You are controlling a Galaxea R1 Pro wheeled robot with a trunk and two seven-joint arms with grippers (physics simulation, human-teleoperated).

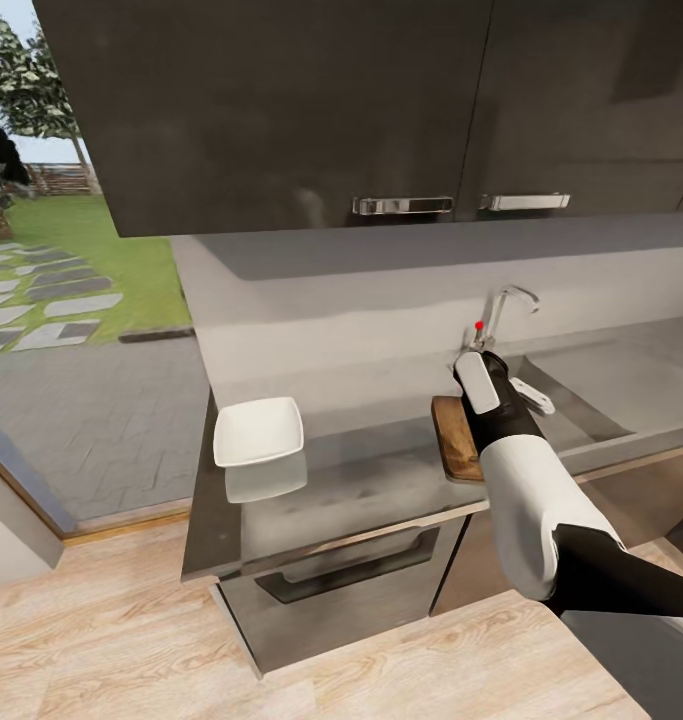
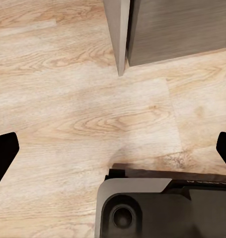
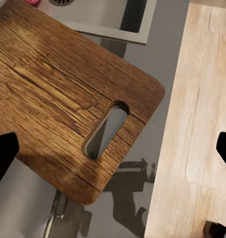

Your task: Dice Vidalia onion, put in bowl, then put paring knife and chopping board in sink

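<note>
White bowl [image 1: 258,432] near countertop [image 1: 381,480] left end, open surface beside it. Chopping board [image 1: 453,438] at front edge, touching sink [image 1: 581,385] rim. Right gripper [image 3: 113,148] spread wide above board's slot end. Left gripper [image 2: 113,148] wide over wood floor [image 2: 68,114].

Even, bright daylight fills the head view, strongest at the left where the glass wall [image 1: 41,300] opens onto the garden; the lawn and paving outside look slightly washed out. The upper cabinets [image 1: 381,110] stay dark, with a dull sheen near their handles. The countertop [image 1: 371,470] is glossy: the bowl [image 1: 259,430] casts a pale mirror image just below itself. Straight edges stay straight out to the head view's borders. In the right wrist view the chopping board [image 3: 58,94] is sharp, its grain crisp, with a dark reflection of the arm on the counter beside it. The left wrist view's floor [image 2: 68,99] is softly lit, with a faint shadow near the robot's base.
</note>
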